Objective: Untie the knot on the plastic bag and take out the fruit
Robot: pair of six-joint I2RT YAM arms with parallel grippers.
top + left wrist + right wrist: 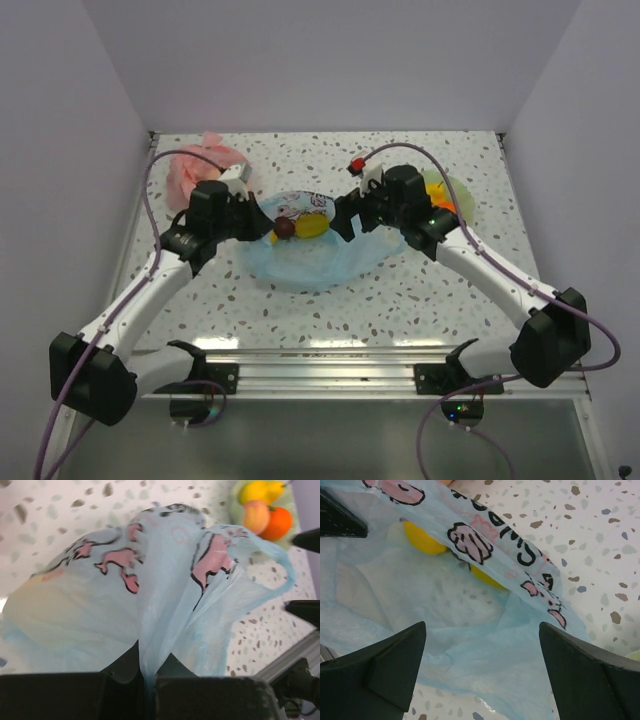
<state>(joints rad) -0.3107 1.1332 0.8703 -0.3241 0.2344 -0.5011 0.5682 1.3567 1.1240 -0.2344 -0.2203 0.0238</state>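
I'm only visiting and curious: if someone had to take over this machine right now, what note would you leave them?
Claws: the left claw is shut on a fold of the plastic bag. The right claw is open and empty, just above the bag.
Where things are: the bag lies mid-table with its handle loop loose, so the knot looks undone.
Done: three fruits (yellow, peach, orange) sit on the green dish at the far right.
Left to do: take out the long yellow fruit and the dark purple fruit at the bag's mouth.
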